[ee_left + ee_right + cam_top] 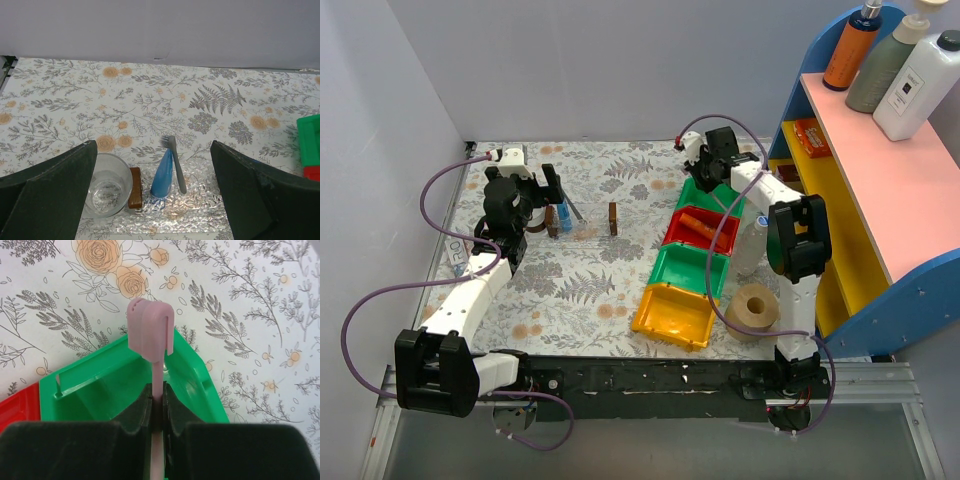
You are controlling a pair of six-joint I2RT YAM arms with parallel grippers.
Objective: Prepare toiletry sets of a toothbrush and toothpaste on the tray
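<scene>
we get bright, even light from overhead on the table (590, 290), and its shadows fall soft and faint. in the left wrist view the tray (200, 200) throws crinkly white glare, and the left gripper (153, 150) shows its fingers (45, 190) dark and soft-edged in the bottom corners. in the right wrist view the pink toothbrush (150, 335) reads crisp, while the right gripper (158, 400) blurs, its pads (136, 412) nearly black up close.

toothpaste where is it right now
On the left side of the table: in the left wrist view the toothpaste sits on the clear tray, between the brown end piece to its left and a grey toothbrush to its right.
</scene>
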